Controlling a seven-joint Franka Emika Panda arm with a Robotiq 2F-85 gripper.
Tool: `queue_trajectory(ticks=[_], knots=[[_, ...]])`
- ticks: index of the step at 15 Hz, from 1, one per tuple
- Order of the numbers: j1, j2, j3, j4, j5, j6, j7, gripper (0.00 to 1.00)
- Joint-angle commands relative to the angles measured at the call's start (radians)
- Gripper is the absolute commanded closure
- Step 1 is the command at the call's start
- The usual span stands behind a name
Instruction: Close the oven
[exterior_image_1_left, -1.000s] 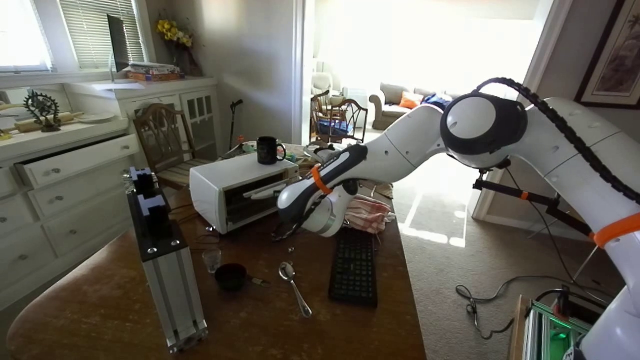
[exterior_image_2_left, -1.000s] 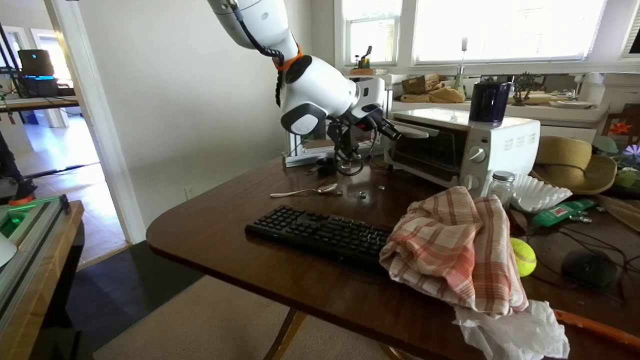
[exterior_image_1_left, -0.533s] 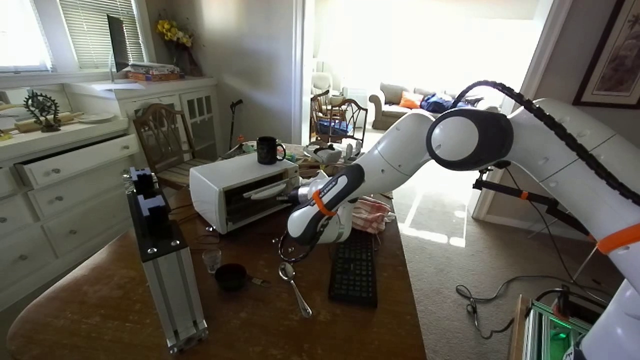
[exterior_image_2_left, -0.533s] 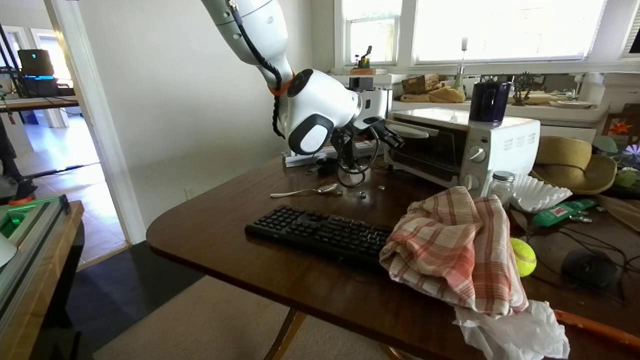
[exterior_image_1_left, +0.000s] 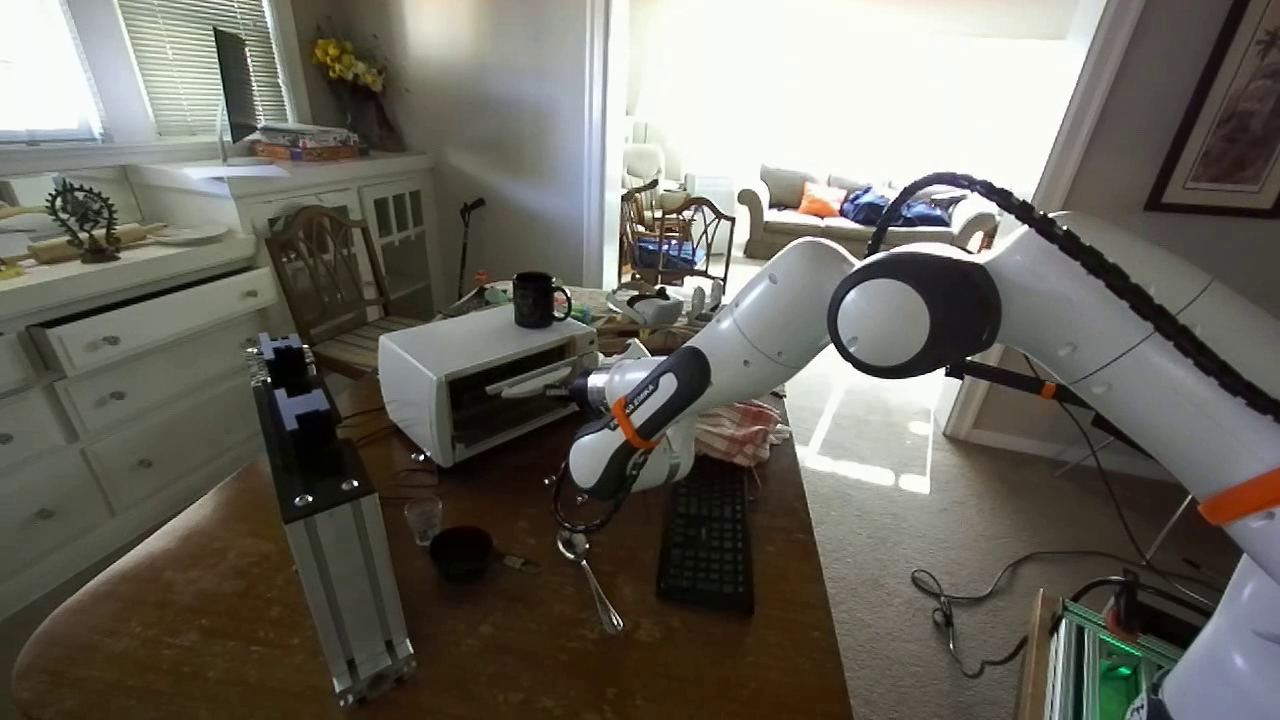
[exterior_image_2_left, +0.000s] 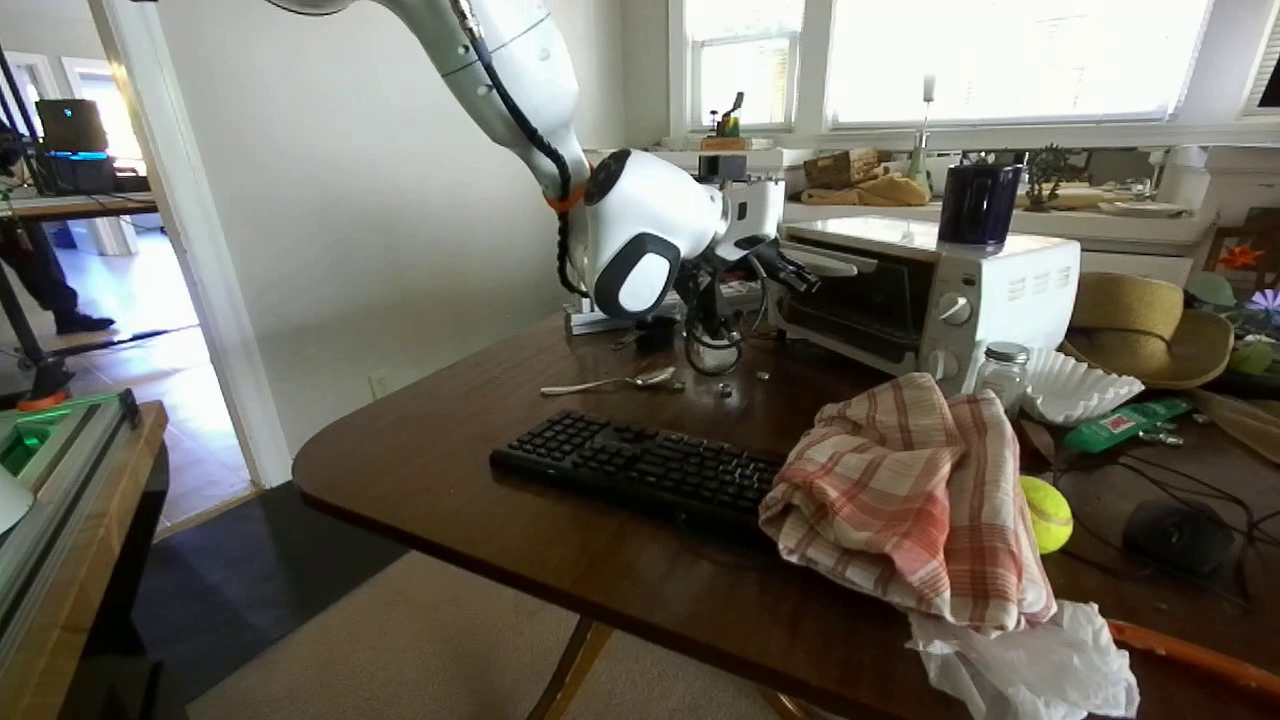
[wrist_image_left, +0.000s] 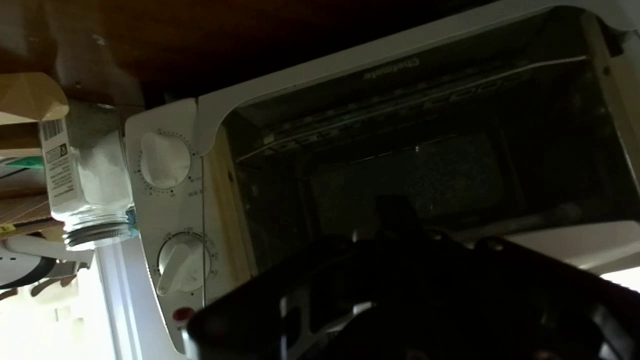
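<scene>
The white toaster oven (exterior_image_1_left: 410, 385) stands on the table, also visible in an exterior view (exterior_image_2_left: 1035, 290). Its dark glass door (exterior_image_2_left: 850, 315) looks partly open, with the white handle (exterior_image_1_left: 520, 384) standing out from the front. The door glass (wrist_image_left: 350, 185) and two knobs fill much of the wrist view. My gripper (wrist_image_left: 397, 212) is dark there, its fingers together, empty, in front of the glass with the handle (wrist_image_left: 580, 245) to the right. In both exterior views the gripper (exterior_image_1_left: 560, 391) (exterior_image_2_left: 806, 280) is close to the handle; contact cannot be told.
A dark mug (exterior_image_2_left: 980, 205) stands on the oven. A glass jar (exterior_image_2_left: 1003, 374) and a checked towel (exterior_image_2_left: 900, 500) lie near its knob side. A keyboard (exterior_image_1_left: 705, 540), spoon (exterior_image_1_left: 590, 580), black measuring cup (exterior_image_1_left: 461, 553) and tall metal frame (exterior_image_1_left: 350, 580) are on the table.
The arm's elbow and forearm have lowered. The gripper has shifted down, then slightly toward the oven front, coming into sight beside the handle. The oven door shows no clear movement.
</scene>
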Motion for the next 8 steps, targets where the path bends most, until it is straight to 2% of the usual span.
queue_trajectory(ticks=[1,8], knots=[[0.051,0.087,-0.059,0.119,0.035,-0.001,0.025,1.0],[0.105,0.191,-0.113,0.28,0.126,-0.031,-0.015,1.0]])
